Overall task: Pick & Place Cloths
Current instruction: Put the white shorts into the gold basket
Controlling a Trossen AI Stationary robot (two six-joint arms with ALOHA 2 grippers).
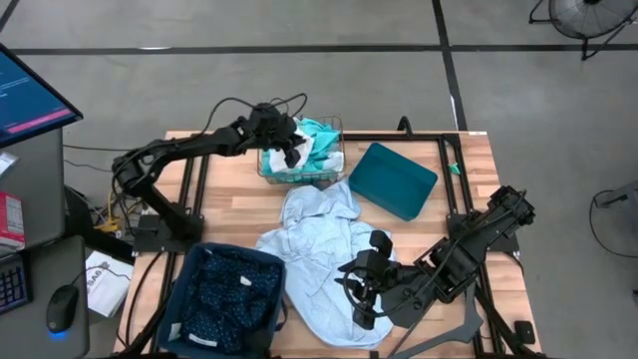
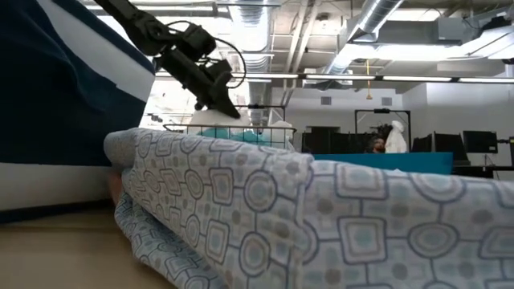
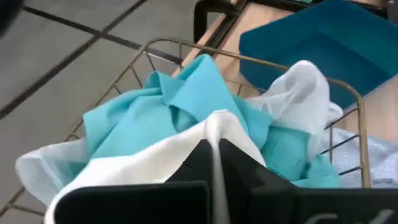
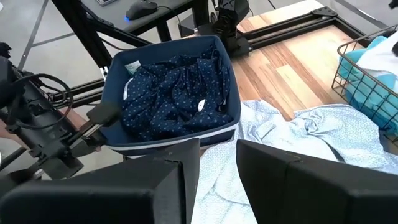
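Now my left gripper [image 3: 214, 155] is pinched tight on the white cloth [image 3: 143, 162], right over the wire basket [image 1: 337, 165]. A bright turquoise cloth [image 3: 180, 106] sits crumpled in there too. My right gripper [image 4: 217, 162] hangs with its fingers a little apart above the pale blue patterned cloth [image 1: 319, 249], spread on the table [image 1: 224, 189]. The dotted navy cloth [image 4: 174, 93] fills the dark blue bin [image 4: 121, 62].

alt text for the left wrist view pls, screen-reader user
The left gripper, shut, pinches a fold of white cloth over a wire mesh basket that holds it with a crumpled turquoise cloth. Beyond the basket a teal plastic bin sits on the wooden table.
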